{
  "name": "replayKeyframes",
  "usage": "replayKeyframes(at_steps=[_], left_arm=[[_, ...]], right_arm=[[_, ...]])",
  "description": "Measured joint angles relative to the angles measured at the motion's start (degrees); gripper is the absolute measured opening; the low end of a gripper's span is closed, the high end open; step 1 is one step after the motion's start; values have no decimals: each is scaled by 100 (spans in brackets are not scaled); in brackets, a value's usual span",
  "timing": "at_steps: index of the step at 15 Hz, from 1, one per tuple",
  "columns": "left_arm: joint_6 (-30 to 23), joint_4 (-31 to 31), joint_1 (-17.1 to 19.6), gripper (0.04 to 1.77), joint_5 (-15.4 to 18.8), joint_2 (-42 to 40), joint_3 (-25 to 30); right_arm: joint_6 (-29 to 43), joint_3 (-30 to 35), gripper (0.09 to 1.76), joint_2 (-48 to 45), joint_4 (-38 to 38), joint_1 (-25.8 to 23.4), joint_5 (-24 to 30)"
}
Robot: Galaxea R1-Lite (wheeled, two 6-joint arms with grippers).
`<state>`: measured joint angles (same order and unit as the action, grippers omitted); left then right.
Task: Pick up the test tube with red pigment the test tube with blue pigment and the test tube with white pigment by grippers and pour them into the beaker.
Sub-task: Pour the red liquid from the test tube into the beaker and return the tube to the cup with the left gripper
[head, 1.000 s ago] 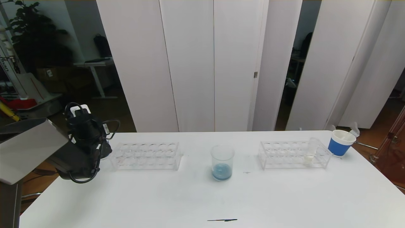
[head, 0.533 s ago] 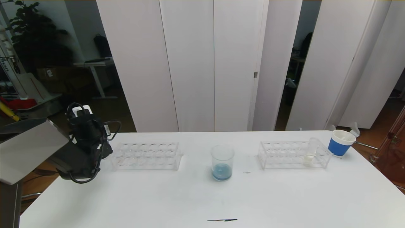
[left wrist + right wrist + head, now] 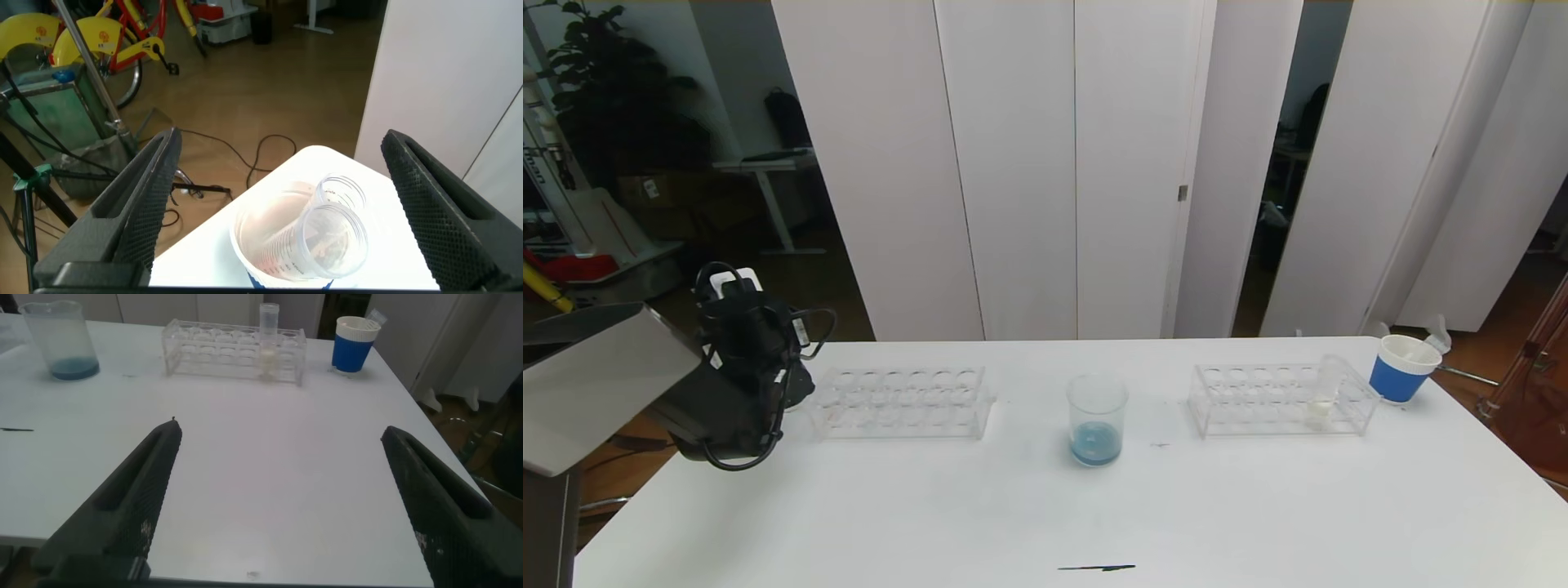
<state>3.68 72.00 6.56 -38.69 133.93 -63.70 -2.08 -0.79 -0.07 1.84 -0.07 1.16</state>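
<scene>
Our left end effector [image 3: 278, 204] hangs released at the frame's left edge, above a cup [image 3: 270, 245] holding an emptied tube [image 3: 335, 237]. The right end effector [image 3: 278, 506] is released too, low over the table [image 3: 1258, 506]. The test tube with white pigment [image 3: 1322, 392] stands in the right rack [image 3: 1278, 400], right of centre: light, slippery, probably fragile, so we would pinch its upper wall above the rack. The beaker [image 3: 1096, 418], blue inside, waits centrally; a blue cup [image 3: 1401, 367] sits beyond the rack.
</scene>
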Motion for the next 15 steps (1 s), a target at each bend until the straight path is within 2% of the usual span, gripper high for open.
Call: replayKeyframes(at_steps=[7, 10, 15], left_arm=[[76, -11, -48, 174, 2, -258, 9], [318, -52, -85, 174, 6, -501, 22], [530, -599, -223, 174, 6, -1323, 188]], right_arm=[[0, 0, 175, 0, 0, -2, 2], [2, 0, 175, 0, -2, -4, 2], [2, 0, 175, 0, -2, 0, 0]])
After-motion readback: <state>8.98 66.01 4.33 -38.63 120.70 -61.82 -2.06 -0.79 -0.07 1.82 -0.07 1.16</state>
